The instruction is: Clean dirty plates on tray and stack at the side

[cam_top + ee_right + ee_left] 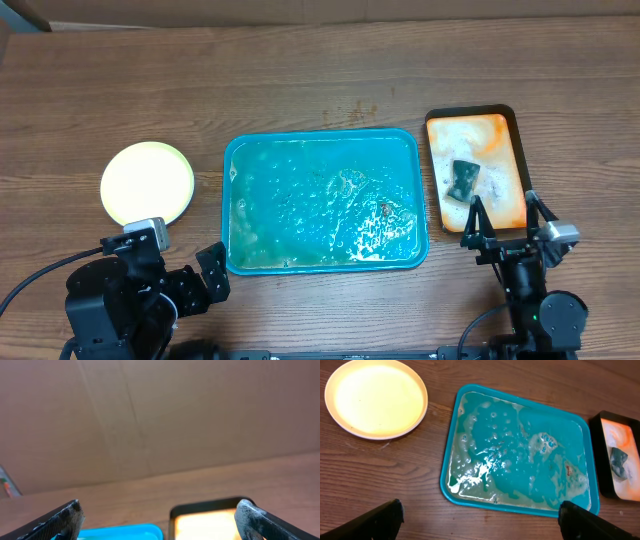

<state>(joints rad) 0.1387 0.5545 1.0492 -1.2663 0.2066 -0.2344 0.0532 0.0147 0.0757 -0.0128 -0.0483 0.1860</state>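
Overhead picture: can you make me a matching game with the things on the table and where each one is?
Things:
1. yellow plate
2. teal tray
3. dark sponge
4. orange tray

Places:
A. lying in the orange tray
B. far left, on the wood
C. in the middle, soapy and wet
D. on the right, with a dark rim

Pairs: 1-B, 2-C, 3-A, 4-D

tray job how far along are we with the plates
Looks done: the tray holds only soapy water, and a clean-looking yellow-green plate sits left of it; whether others lie beneath cannot be told. In hand: nothing, left gripper and right gripper are open and empty. The sponge lies in the orange tray. Left: nothing visible.
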